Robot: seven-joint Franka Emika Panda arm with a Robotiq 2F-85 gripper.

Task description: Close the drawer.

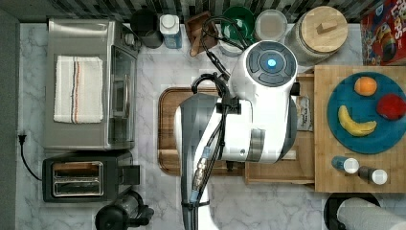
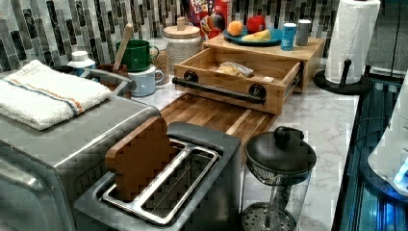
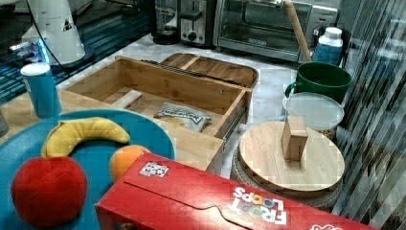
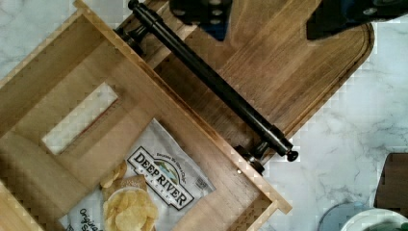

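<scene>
The drawer [image 2: 226, 67] is a light-wood box pulled out from under the block that bears the blue plate [image 2: 250, 37]. Its long black bar handle [image 2: 219, 90] faces the cutting board. A chips bag [image 4: 159, 187] and a small white packet [image 4: 79, 118] lie inside the drawer [image 4: 57, 77]. My gripper [image 4: 267, 19] hovers open above the cutting board side of the handle [image 4: 216, 82], touching nothing. One finger [image 4: 199, 12] sits near the bar, the other further off. In the top view my arm [image 1: 239, 124] covers most of the drawer [image 1: 287, 172]. The right view shows the drawer [image 3: 158, 86] open.
A dark cutting board [image 1: 167, 129] lies in front of the drawer. A toaster oven [image 1: 81, 86], toaster [image 1: 79, 178] and French press [image 2: 276, 163] stand beyond it. Mugs [image 2: 137, 55], a lidded jar [image 1: 323, 31] and a cereal box [image 3: 230, 201] line the back wall; a paper towel roll [image 2: 353, 38] stands by the block.
</scene>
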